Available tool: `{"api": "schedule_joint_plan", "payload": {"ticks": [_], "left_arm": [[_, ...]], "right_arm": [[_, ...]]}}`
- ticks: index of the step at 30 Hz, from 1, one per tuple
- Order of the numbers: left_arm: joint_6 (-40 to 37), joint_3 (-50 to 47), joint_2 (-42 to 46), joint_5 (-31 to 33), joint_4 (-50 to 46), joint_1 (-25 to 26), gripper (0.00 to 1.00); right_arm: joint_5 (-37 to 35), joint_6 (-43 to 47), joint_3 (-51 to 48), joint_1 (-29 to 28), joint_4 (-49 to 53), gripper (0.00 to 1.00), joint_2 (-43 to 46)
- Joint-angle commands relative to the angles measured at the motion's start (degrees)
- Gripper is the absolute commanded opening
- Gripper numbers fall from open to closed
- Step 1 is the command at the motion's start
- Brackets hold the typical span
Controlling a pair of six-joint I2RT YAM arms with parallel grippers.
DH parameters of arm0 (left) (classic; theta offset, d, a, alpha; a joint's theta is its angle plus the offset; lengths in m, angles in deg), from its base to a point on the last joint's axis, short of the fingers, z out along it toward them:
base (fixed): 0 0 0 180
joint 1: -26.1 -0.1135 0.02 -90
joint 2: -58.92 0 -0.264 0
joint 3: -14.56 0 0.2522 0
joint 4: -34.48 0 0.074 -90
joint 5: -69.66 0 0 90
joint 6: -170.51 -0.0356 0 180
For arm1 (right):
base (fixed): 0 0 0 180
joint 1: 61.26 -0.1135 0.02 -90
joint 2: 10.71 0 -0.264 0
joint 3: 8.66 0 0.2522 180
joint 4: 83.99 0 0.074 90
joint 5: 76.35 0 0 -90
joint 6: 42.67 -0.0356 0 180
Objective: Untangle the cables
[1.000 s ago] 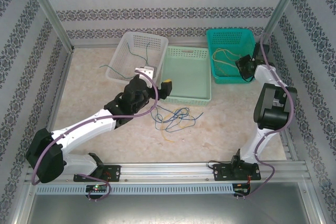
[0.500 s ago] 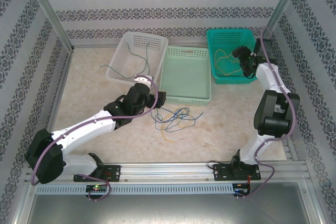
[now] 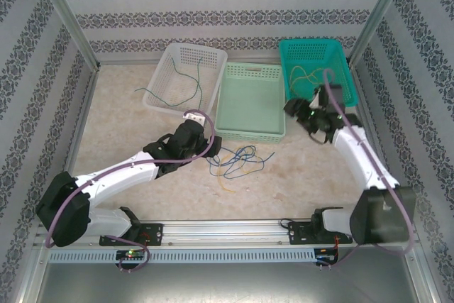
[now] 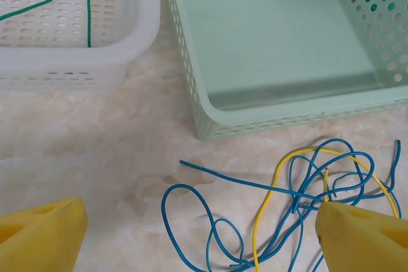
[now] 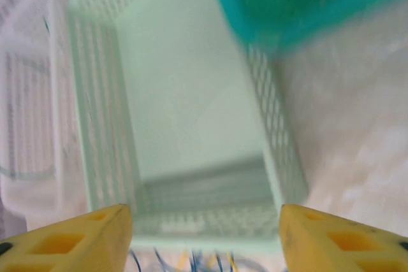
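Blue and yellow cables [image 3: 237,160] lie as one loose knot of thin, glossy loops on the table [image 3: 128,122], just near of the pale green basket [image 3: 252,101]. In the left wrist view the yellow strand threads through the blue loops. A green cable [image 3: 186,84] lies curled in the white basket [image 3: 191,51], one end reaching past its left wall. A yellowish cable [image 3: 303,74] lies coiled in the teal basket [image 3: 312,49]. All three baskets are rectangular plastic with perforated walls; the pale green one has a smooth floor. The table top is marbled beige. The left gripper [image 3: 206,148] hovers well above the table at the left end of the knot, its yellow wedge-shaped fingertips [image 4: 38,240] spread wide, grasping nothing. The right gripper [image 3: 294,109] is by the teal basket's near left corner, its yellow pads [image 5: 70,240] apart and empty; its own view is blurred
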Motion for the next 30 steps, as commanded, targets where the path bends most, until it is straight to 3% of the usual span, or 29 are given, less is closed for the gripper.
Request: {"api": "schedule_joint_plan", "payload": {"ticks": [1,3,7,13,19,30], "left_arm": [[1.2,-0.1,0.0,0.0,0.3,-0.9,0.93],[1.4,-0.5,0.4,0.0,1.1,-1.0,0.94],[1.2,-0.6,0.9,-0.3,2.6,-1.2,0.95],[1.0,-0.3,0.7,-1.7,3.5,-1.3,0.95],[1.5,-0.9,1.5,-1.8,4.1,-1.3,0.96],[1.0,-1.4,2.2,-1.3,4.4,-1.3,0.97]], "right_arm": [[-1.0,-1.0,-8.2,-5.4,3.4,0.57,7.1],[-2.9,-3.3,-12.7,-9.2,4.0,0.52,10.6],[-7.1,-8.1,-19.4,-19.0,1.9,0.50,14.1],[-10.2,-12.5,-20.9,-28.3,-3.9,0.50,8.3],[-11.6,-13.9,-19.3,-32.1,-8.3,0.48,-1.3],[-15.2,-14.4,-17.0,-33.1,-11.0,0.39,-7.7]]}}
